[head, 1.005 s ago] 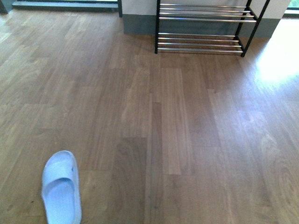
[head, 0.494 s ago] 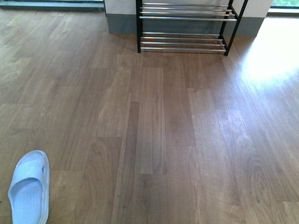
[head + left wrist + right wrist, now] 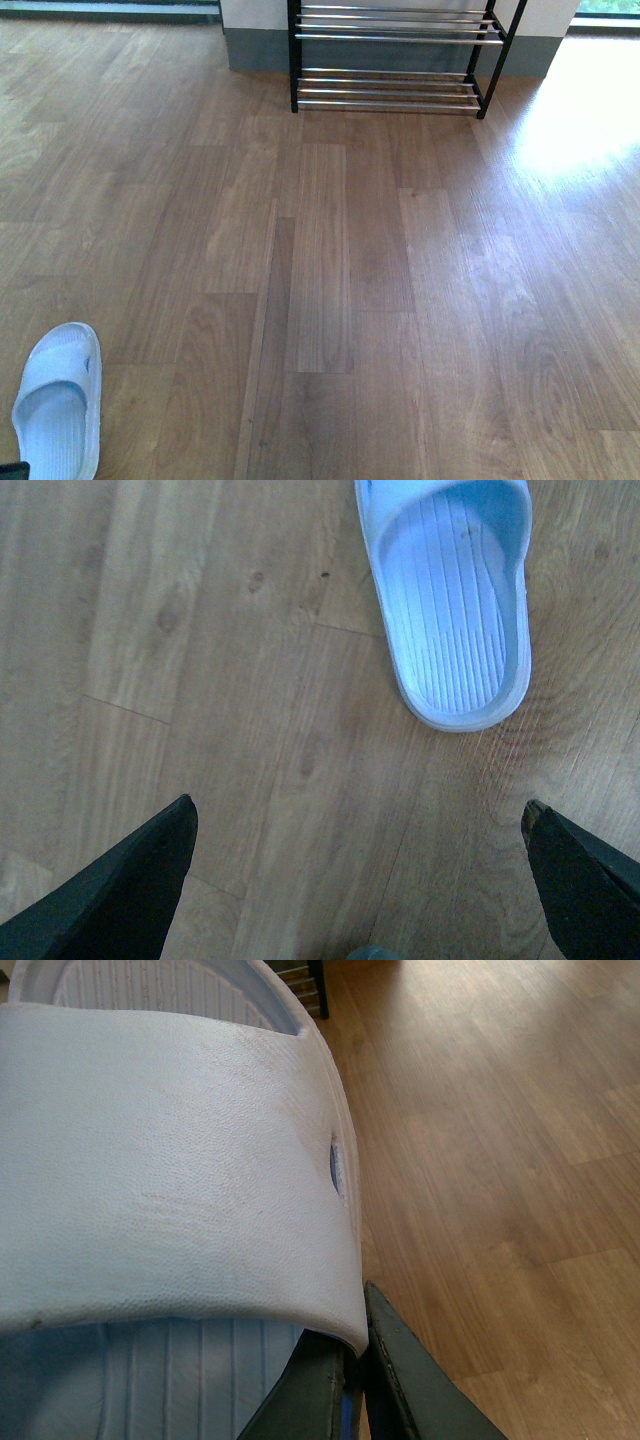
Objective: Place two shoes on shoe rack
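At the far lower left of the front view, a pale blue slide [image 3: 58, 405] lies flat on the wood floor [image 3: 340, 280], partly cut off by the picture's bottom edge. No arm shows clearly there. The left wrist view shows what that view does not: the left gripper [image 3: 358, 808] hangs over the boards just short of the ribbed heel end of this slide [image 3: 455, 610], with its dark fingers [image 3: 130, 885] spread wide, touching nothing.

Further right, the floor runs bare and open all the way up to the shoe rack [image 3: 395, 60]. The rack stands against the grey wall base [image 3: 255, 50] at the top of the front view, its chrome bars bare in the part that is in view. A bright patch of glare lies on the boards at the right.

Only the right wrist view shows the second slide [image 3: 170, 1160]. Its broad strap fills most of that picture, and the right gripper [image 3: 355, 1385] is clamped on its side edge. One finger is tucked under the strap and the other is outside. Bare boards stretch beside it.
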Available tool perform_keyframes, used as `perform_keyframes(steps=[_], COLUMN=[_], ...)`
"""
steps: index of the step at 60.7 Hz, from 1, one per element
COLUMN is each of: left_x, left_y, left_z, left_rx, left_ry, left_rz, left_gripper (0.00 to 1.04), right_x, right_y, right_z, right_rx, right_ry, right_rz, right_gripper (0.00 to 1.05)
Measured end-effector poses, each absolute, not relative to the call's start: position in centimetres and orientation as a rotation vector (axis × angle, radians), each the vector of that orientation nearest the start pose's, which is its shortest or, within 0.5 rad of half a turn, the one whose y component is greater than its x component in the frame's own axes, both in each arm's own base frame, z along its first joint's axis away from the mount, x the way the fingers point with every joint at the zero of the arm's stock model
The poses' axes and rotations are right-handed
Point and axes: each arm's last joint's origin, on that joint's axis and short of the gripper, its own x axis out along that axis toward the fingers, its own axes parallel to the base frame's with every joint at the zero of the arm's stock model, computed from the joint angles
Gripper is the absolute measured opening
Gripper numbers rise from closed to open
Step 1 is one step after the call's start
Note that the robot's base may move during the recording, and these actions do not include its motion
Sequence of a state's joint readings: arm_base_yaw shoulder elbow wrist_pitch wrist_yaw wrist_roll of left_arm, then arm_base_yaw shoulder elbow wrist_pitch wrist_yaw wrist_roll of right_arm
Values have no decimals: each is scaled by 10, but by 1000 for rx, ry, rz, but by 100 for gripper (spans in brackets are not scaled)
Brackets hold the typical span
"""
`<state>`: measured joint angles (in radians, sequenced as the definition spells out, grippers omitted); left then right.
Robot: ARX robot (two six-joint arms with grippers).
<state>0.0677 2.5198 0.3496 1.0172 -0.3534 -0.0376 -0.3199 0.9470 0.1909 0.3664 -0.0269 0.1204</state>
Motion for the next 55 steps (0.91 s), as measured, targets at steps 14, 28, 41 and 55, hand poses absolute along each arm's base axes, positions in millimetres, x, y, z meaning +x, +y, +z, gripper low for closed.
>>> perform_keyframes(steps=[14, 28, 41, 55], left_x=[220, 254, 286, 304], left_y=[34, 39, 49, 52], left_z=[-105, -128, -141, -166], left_rx=[156, 145, 129, 109], left_ry=[1122, 1098, 1031, 1030], left_rz=[442, 439, 468, 463], left_gripper=[95, 95, 95, 95], right_x=[166, 166, 166, 166], right_y=[-54, -54, -54, -54], right_z=[157, 157, 157, 157], right_rx=[185, 185, 185, 185], right_ry=[368, 368, 368, 368], right_rz=[-312, -312, -312, -312], right_gripper=[2, 2, 2, 2])
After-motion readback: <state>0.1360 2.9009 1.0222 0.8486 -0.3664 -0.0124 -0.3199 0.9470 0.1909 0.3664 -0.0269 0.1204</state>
